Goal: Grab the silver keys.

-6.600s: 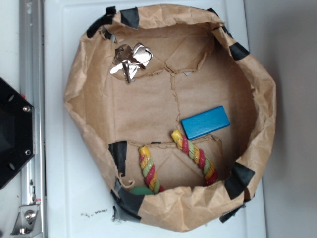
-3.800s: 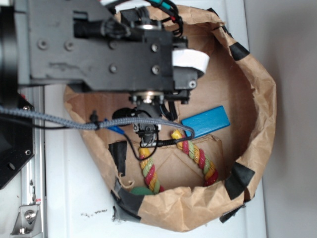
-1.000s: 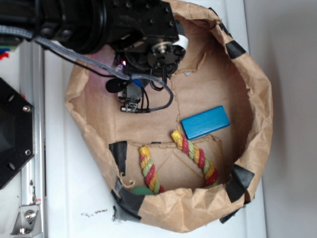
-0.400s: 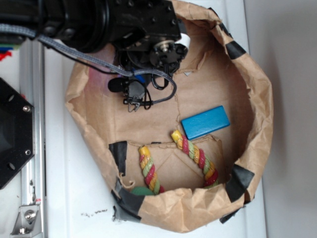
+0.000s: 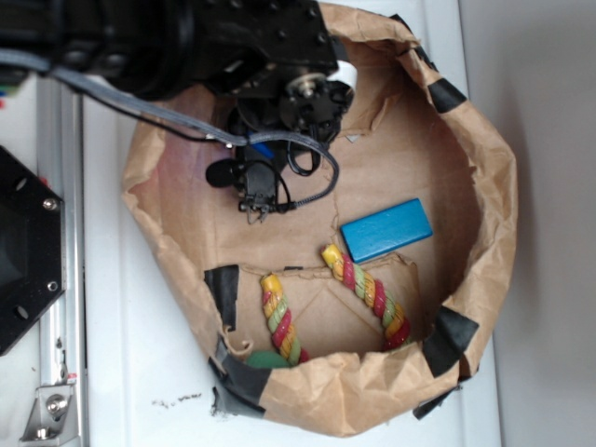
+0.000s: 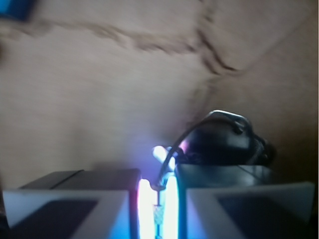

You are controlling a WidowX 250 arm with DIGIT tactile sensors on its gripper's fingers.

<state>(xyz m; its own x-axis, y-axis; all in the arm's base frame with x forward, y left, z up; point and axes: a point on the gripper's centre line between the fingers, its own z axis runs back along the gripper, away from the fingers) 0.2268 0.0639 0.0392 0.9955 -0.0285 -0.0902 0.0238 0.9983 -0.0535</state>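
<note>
While the arm is reaching down into the upper left part of the crumpled paper bag, the grab is looking mostly made, though not proven; in the wrist view the jaws are standing narrow, nearly together, with only a bright glowing slit between them, and a thin wire-like loop is running out of that slit. That loop is curving toward a dark lump with a shiny silver-grey edge, just ahead of the jaws and a little to the right of them; I am taking this lump to be the silver keys, so the jaws are probably pinching the bunch by one thin part. In the exterior view the keys are lying hidden under the arm, so nothing there is confirming the hold. What is left, as I am judging it, is to raise the bunch clear of the bag floor and show that it is hanging securely.

As for looks, the keys are showing blurred and in shadow; only a curved glint of metal and a dark, jumbled mass are reading clearly, and single keys cannot be told apart.

Well away from the jaws, toward the far side of the bag floor, a blue block is lying flat; beyond it two striped, twisted sticks are pointing in from the bag's lower wall; the bag is sitting on a white tabletop.
</note>
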